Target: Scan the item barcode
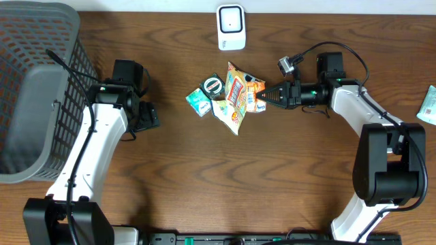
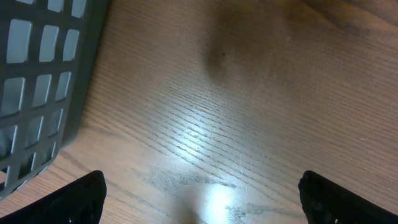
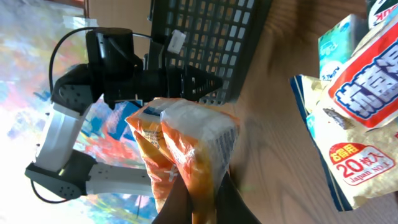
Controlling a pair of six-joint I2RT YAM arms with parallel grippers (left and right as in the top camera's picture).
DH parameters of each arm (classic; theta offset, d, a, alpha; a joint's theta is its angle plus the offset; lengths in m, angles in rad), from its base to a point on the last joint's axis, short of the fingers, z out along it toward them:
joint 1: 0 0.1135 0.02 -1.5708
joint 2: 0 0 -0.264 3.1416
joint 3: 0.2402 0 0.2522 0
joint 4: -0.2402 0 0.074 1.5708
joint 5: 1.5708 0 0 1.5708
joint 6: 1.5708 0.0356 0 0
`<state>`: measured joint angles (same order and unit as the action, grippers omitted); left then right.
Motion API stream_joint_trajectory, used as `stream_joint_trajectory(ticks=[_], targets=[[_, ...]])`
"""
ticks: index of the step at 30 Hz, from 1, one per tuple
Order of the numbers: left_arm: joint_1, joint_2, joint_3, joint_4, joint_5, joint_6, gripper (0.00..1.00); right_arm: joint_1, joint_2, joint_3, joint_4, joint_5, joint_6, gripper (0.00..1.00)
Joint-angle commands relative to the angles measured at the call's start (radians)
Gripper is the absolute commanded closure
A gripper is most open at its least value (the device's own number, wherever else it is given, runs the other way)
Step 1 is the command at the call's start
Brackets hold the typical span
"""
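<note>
Right gripper [image 1: 263, 97] clamped on orange snack packet [image 1: 253, 88], at right edge of packet pile, mid-table. White scanner [image 1: 231, 27] well apart. Left gripper [image 1: 148, 116] jaws spread wide, holding nothing, beside grey basket [image 1: 41, 102].

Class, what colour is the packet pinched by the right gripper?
The packet is mainly orange, clearest in the right wrist view.

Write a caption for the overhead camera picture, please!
Right gripper pinches an orange snack packet; left gripper hangs open by the basket.
</note>
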<state>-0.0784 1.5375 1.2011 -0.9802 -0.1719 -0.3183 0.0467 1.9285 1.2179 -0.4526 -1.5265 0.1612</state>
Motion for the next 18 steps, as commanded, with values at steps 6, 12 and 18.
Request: stream_joint_trajectory(ticks=[6,12,18], targets=[[0.003,0.000,-0.005,-0.003,-0.020,-0.013,0.02,0.023,-0.198,0.017,0.030,-0.036,0.025,0.99],[0.003,0.000,-0.005,-0.003,-0.020,-0.013,0.02,0.030,-0.284,0.016,0.114,-0.036,0.025,0.99],[0.003,0.000,-0.005,-0.003,-0.020,-0.013,0.02,0.034,-0.286,0.015,0.127,-0.035,0.025,0.99]])
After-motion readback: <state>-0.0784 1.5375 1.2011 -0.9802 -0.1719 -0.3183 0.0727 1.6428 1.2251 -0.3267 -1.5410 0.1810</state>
